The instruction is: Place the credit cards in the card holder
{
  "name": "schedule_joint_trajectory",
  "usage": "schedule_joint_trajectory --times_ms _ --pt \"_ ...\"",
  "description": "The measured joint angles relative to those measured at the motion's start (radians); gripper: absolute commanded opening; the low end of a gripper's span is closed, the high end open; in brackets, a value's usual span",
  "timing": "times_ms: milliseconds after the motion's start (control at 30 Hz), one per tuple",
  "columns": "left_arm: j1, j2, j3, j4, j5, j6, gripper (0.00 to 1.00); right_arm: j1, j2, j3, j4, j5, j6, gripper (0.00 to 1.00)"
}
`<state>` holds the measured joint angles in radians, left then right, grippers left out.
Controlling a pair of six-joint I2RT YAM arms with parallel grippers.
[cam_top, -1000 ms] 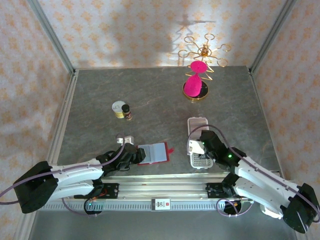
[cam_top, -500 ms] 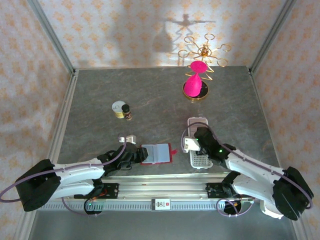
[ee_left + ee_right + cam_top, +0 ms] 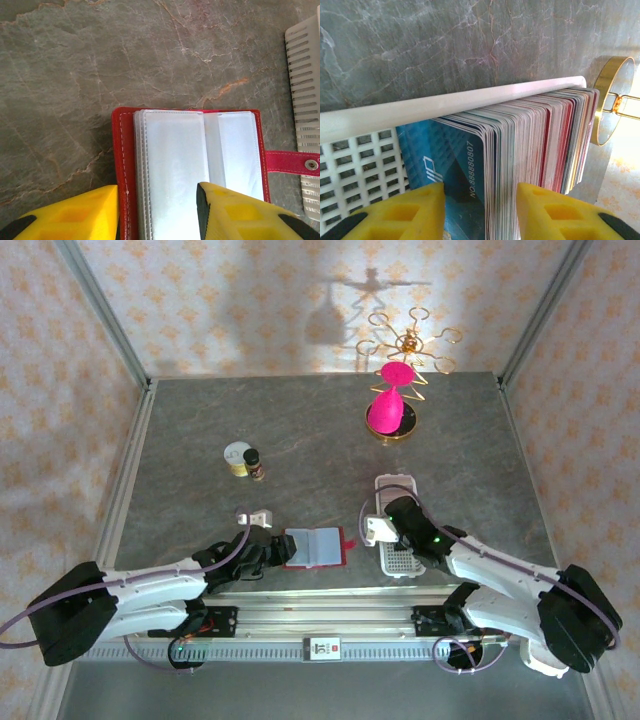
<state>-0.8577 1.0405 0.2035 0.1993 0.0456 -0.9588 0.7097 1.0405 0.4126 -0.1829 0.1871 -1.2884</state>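
Grey, marble-veined table point(image 3: 200, 440) inside papered walls; everything that matters sits along its near edge. From where I stand, the card holder point(image 3: 190, 160) lies open and flat just left of the middle of that edge, with its clear sleeves face up. Its long side runs left to right and its snap tab point(image 3: 290, 163) points toward the white slotted tray point(image 3: 445, 105) just beside it on the right. The left gripper point(image 3: 157, 210) is about half open and straddles the holder's left half. One finger is against the red cover's outer edge and the other sits on the sleeves near the fold, so it seems to be clamping that half in place. The credit cards point(image 3: 520, 130) stand on edge in the tray, packed face to face in a row running from the near edge toward the far one. The right gripper point(image 3: 480, 200) is right on them, with its jaws part closed around the nearest bundle and a blue card on the outside. I cannot tell whether the fingers are gripping the cards or only bracketing them. The right arm is plainly the nearer one. By my reckoning, a card lifted out must then travel left, past the tab, to the open sleeves.
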Motion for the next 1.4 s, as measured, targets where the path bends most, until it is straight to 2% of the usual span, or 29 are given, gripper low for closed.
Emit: schedule_joint_trajectory --times_ms 100,767,1067,1400 --pt "0.0 0.0 0.0 0.0 0.0 0.0 0.42 0.0 -0.014 0.0 -0.006 -0.001 -0.002 0.32" --pt "0.0 0.002 0.0 0.0 0.006 0.0 0.4 0.0 -0.058 0.0 -0.029 -0.01 -0.003 0.23" --pt "0.0 0.003 0.0 0.0 0.008 0.0 0.39 0.0 -0.092 0.0 -0.04 -0.011 0.0 0.14" --pt "0.0 0.0 0.0 -0.004 0.007 0.0 0.39 0.0 -0.124 0.003 -0.078 -0.012 0.01 0.09"
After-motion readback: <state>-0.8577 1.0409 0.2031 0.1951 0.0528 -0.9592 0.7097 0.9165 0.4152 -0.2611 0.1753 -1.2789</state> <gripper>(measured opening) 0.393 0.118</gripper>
